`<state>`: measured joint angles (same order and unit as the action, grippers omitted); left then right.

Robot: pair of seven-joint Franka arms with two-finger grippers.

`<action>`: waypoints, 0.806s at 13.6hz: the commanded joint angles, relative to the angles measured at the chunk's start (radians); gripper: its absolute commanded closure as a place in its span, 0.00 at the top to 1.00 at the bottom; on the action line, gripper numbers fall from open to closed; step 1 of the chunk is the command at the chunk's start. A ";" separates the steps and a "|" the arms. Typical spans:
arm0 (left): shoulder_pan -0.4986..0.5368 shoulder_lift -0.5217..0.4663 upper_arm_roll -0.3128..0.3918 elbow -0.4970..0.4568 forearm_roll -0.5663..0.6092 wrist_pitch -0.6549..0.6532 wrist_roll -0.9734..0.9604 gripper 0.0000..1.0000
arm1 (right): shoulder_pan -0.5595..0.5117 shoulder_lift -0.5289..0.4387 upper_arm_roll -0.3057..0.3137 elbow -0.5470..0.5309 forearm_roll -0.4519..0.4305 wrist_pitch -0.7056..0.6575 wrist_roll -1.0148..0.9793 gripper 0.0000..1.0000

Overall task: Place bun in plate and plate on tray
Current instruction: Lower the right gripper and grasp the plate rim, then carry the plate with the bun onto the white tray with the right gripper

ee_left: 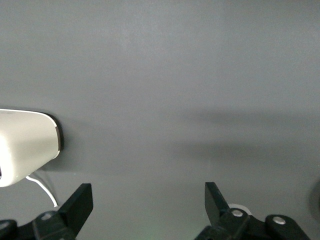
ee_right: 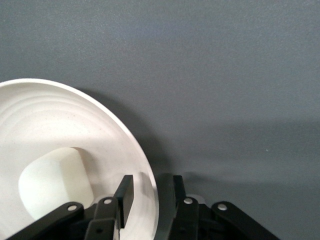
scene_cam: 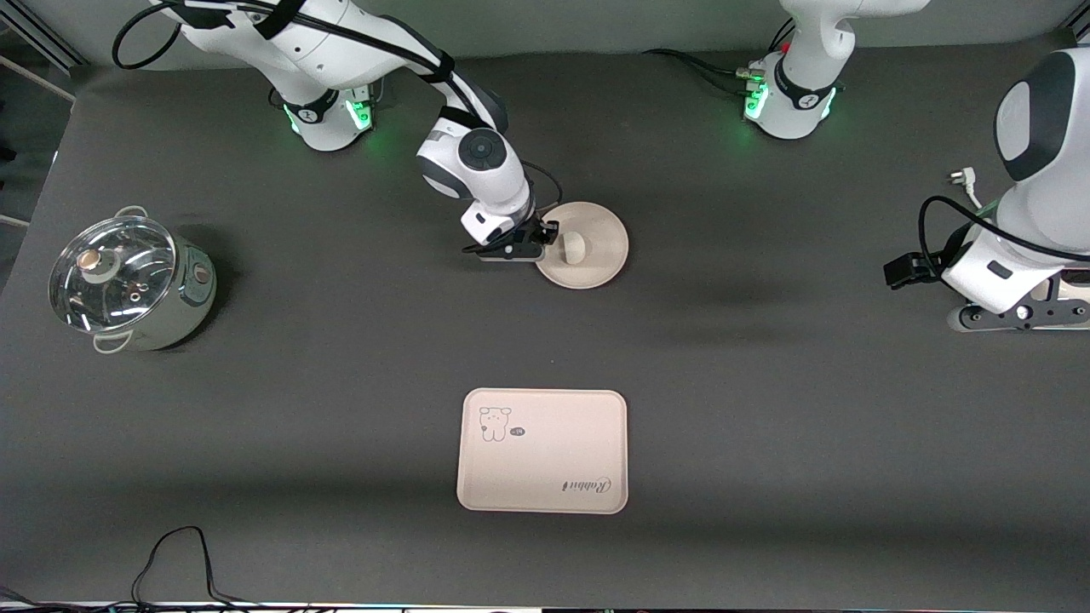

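A lidded pot (scene_cam: 128, 281) sits at nine o'clock on the worktop (scene_cam: 341, 426). The right claw (scene_cam: 545, 243) straddles the rim of the plate (scene_cam: 596, 255) at centre, the bun (scene_cam: 576, 248) in it. The tray (scene_cam: 545, 464) lies bare at six o'clock. The left claw (ee_left: 147, 202) waits at three o'clock, spread.

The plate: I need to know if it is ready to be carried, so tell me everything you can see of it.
The plate is a round, plain cream-white dish with a shallow raised rim and faint concentric rings inside, matte like ceramic or plastic. It lies flat and upright on the dark table, farther from the front camera than the tray. The bun rests inside it. The right gripper straddles its rim on the side toward the right arm's end of the table, one finger inside and one outside.
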<state>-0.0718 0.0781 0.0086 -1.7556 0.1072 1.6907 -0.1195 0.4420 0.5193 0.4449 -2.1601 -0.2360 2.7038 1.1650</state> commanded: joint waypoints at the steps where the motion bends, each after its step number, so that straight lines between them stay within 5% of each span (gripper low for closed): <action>1: -0.014 0.008 0.007 0.033 0.017 -0.034 -0.009 1.00 | 0.006 0.010 -0.002 -0.003 -0.029 0.030 0.048 0.23; 4: -0.014 0.009 0.007 0.033 0.017 -0.036 -0.006 1.00 | 0.004 0.011 -0.002 -0.001 -0.029 0.039 0.048 0.00; 11: -0.014 0.012 0.007 0.031 0.017 -0.036 -0.002 1.00 | -0.038 -0.059 -0.003 0.077 -0.017 -0.053 0.038 0.00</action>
<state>-0.0726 0.0823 0.0088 -1.7453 0.1079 1.6808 -0.1194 0.4285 0.5021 0.4437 -2.1135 -0.2361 2.7180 1.1775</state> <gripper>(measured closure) 0.000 0.947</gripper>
